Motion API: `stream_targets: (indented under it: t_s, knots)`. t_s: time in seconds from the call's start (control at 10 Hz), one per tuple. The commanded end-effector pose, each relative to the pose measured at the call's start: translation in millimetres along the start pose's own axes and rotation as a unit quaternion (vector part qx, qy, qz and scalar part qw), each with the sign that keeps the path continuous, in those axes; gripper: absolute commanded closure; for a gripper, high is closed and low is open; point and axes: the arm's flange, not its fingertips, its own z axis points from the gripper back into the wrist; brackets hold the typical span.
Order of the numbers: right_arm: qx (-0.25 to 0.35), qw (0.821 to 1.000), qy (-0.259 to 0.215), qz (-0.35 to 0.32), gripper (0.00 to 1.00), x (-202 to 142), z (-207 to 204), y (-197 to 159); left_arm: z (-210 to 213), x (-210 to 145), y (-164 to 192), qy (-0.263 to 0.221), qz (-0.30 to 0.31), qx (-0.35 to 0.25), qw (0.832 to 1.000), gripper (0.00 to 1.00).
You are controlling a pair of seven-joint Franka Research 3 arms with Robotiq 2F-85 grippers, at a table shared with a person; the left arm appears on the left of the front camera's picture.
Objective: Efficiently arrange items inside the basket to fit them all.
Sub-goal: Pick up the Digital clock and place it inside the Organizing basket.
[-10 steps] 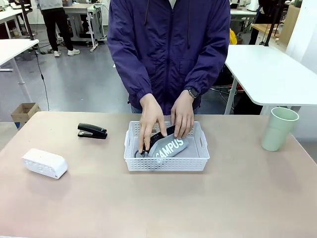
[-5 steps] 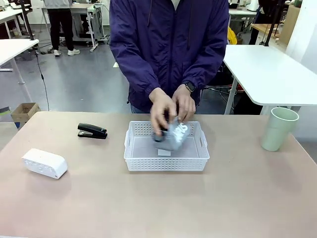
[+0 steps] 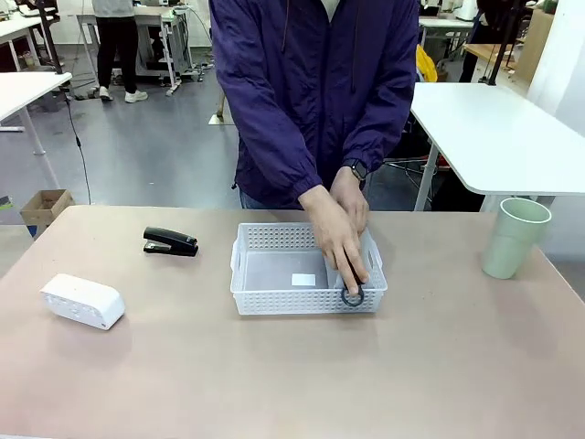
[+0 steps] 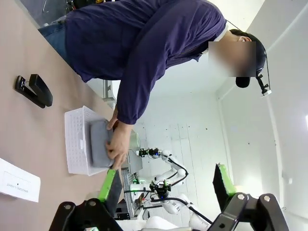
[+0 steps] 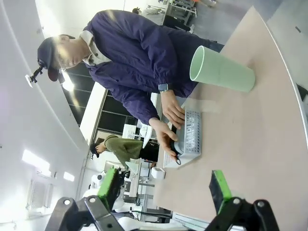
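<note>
The white lattice basket (image 3: 292,302) sits mid-table in front of a person. Both of the person's hands press the grey pouch (image 3: 332,272) on its edge against the basket's right wall, its dark strap ring (image 3: 353,296) at the front corner. The black stapler (image 3: 170,241) lies left of the basket, the white box (image 3: 82,301) farther left and nearer me, and the pale green cup (image 3: 515,237) stands at the far right. My left gripper (image 4: 166,185) is open and empty, well back from the basket (image 4: 77,139) and pouch (image 4: 97,149). My right gripper (image 5: 164,185) is open too, with the cup (image 5: 221,71) ahead of it.
A small white label (image 3: 303,280) lies on the bare basket floor left of the pouch. Bare tabletop (image 3: 302,375) stretches between me and the basket. White tables stand behind the person, and a cardboard box (image 3: 44,207) is on the floor at the left.
The person lifted the pouch from lying flat in the basket, turned it, and stood it on edge along the right wall. Stapler, box and cup have not moved.
</note>
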Motion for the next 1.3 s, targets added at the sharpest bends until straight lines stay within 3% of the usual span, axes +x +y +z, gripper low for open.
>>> stream_targets:
  t_s: [0.0, 1.0, 1.2]
  knots:
    - [0.006, 1.0, -0.007, 0.015, 0.0, 0, 0, 2, 1, -1, 0, 0.006, -0.001, -0.005, 1.0, 0.0]
    - [0.006, 1.0, -0.007, 0.015, 0.0, 0, 0, 2, -1, 0, 0, 0.001, 0.0, 0.0, 1.0, 0.0]
    - [0.006, 1.0, -0.007, 0.015, 0.0, 0, 0, 2, -42, -13, -16, 0.079, -0.025, 0.104, 0.991, 0.0]
